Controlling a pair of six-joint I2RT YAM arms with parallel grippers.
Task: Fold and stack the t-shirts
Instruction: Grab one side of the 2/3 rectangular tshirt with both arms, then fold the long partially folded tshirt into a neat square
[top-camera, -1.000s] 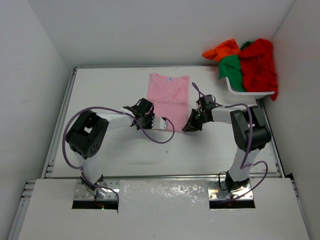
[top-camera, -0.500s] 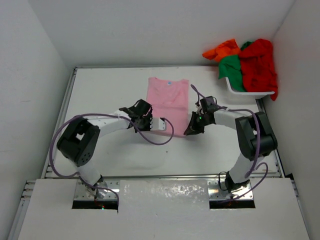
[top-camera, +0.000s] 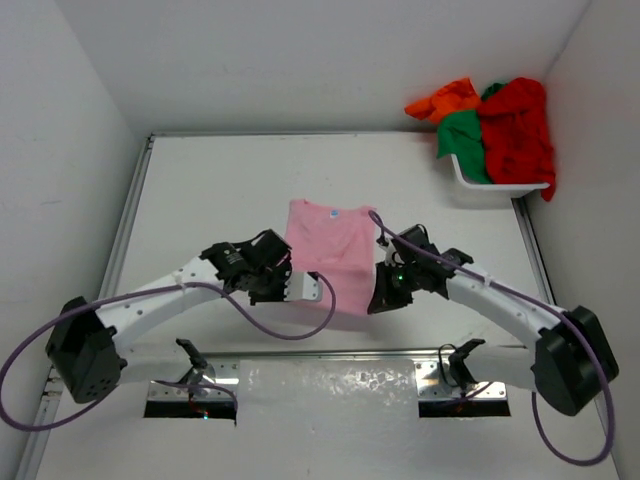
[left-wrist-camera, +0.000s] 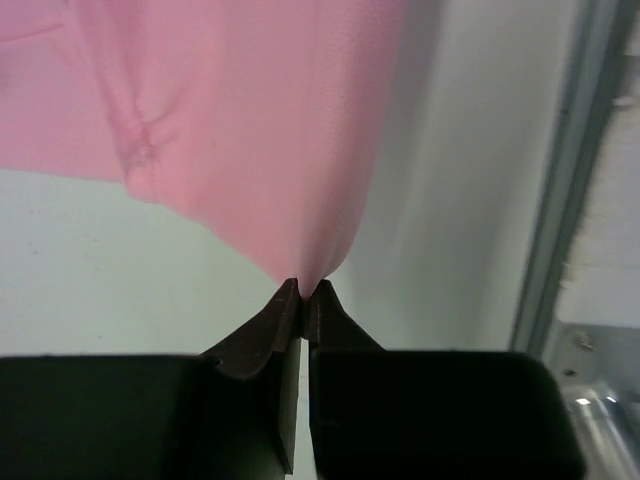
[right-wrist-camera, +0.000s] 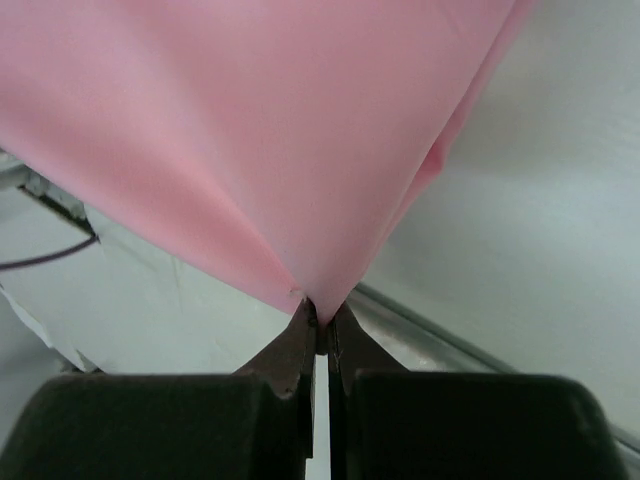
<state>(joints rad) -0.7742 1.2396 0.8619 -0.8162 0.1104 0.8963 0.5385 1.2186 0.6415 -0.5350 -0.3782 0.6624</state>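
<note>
Pink t-shirt, smooth cloth, pinched into peaks

The t-shirt lies between left gripper and right gripper, basket far right.

the pink t-shirt was plain light pink, the red t-shirt bright red, the green t-shirt green, the orange t-shirt orange; the basket was white, the cables purple.
</note>
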